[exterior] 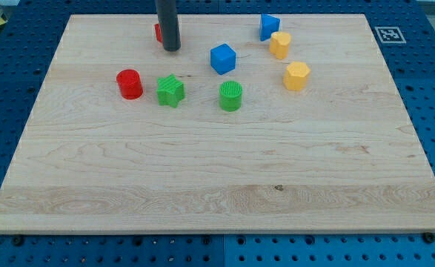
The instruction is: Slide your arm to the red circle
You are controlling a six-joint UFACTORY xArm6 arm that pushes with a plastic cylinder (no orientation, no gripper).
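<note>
Tip [171,49] against half-hidden red block [158,32]

Rod upright, my tip [171,49] touching board.

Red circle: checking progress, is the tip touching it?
No, my tip stands apart from the red circle, toward the view's top.
</note>
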